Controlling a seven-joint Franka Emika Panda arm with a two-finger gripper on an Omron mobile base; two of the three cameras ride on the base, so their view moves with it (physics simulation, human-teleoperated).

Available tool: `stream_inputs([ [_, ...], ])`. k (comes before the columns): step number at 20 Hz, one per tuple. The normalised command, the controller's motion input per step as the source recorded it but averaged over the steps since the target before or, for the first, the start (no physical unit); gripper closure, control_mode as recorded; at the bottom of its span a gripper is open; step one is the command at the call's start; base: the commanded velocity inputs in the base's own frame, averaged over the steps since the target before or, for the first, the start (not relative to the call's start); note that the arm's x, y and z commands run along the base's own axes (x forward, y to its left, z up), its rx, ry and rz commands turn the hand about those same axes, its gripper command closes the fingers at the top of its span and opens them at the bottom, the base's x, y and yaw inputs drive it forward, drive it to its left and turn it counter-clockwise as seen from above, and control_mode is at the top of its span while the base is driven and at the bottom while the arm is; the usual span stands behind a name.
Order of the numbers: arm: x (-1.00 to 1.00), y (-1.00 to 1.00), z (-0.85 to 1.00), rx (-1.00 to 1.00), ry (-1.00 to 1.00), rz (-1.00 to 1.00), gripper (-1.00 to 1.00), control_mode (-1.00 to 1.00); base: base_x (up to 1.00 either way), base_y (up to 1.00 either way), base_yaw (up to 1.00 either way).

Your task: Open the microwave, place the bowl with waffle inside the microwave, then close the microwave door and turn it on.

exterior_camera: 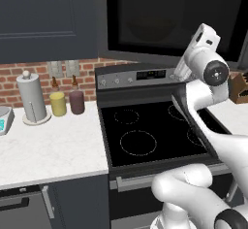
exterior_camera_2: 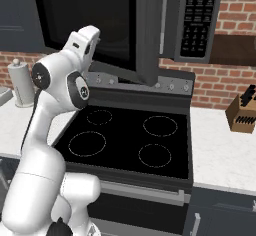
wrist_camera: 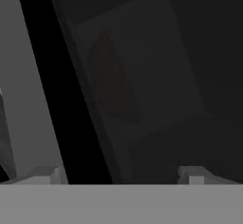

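Note:
The microwave (exterior_camera_2: 197,22) hangs above the stove, its button panel at the right. The microwave door (exterior_camera_2: 147,35) stands swung partly outward, with its curved handle (exterior_camera_2: 164,15) at the free edge. Through the black glass the bowl (exterior_camera: 150,29) shows dimly inside. In the hand view the bowl (wrist_camera: 114,88) appears tilted and dark, with the reddish waffle (wrist_camera: 113,78) in it. My gripper (wrist_camera: 121,176) is open, its fingertips (wrist_camera: 50,174) far apart with nothing between them. The hand (exterior_camera: 202,41) is raised close in front of the door (exterior_camera: 169,14).
Below lies the black stove (exterior_camera: 145,136) with its knob panel (exterior_camera_2: 170,86). On the left counter stand a paper towel roll (exterior_camera: 31,97), a yellow canister (exterior_camera: 58,104) and a maroon canister (exterior_camera: 76,102). A knife block (exterior_camera_2: 242,112) sits on the right counter.

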Motion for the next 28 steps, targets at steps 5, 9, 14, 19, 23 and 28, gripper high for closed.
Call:
stream_inputs([
  [5, 0.36, 0.00, 0.33, 0.00, 0.20, 0.17, -1.00, -1.00, 0.00, 0.00, 0.00],
  [9, 0.44, -0.01, 0.03, 0.01, 0.10, 0.12, -1.00, -1.00, 0.00, 0.00, 0.00],
  [14, 0.55, 0.00, 0.00, 0.03, 0.06, 0.06, -1.00, -1.00, 0.00, 0.00, 0.00],
  [19, 0.52, -0.01, -0.03, 0.04, 0.01, 0.03, -1.00, -1.00, 0.00, 0.00, 0.00],
  [23, 0.49, 0.00, -0.07, 0.03, 0.00, 0.00, -1.00, -1.00, 0.00, 0.00, 0.00],
  [28, 0.42, 0.00, -0.13, 0.02, 0.00, 0.00, -1.00, -1.00, 0.00, 0.00, 0.00],
])
